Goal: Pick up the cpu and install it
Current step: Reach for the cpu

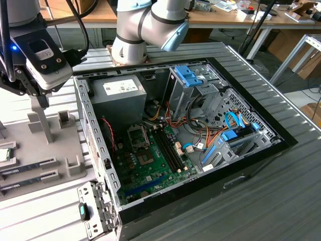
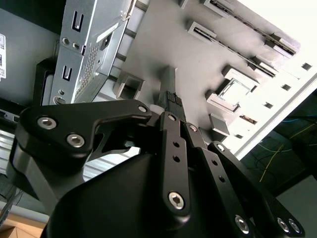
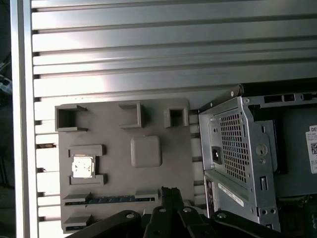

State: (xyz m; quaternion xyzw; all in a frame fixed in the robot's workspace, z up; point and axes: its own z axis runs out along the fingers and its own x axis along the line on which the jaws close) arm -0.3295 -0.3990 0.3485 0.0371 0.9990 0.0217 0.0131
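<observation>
Though apart from the cpu (image 3: 82, 166), tool (image 3: 169, 190) closed, empty.

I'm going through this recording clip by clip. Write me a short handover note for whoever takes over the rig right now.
Hand: shut, holding nothing, poised over the grey fixture plate next to the open computer case.
The cpu: lying flat in its holder on the fixture plate, apart from the hand; it also shows in the second wrist view.
Motherboard: exposed inside the case, in the exterior view.
Done: nothing that shows; the cpu is not picked up.
Left: the grasp, the carry to the case and the install.
</observation>
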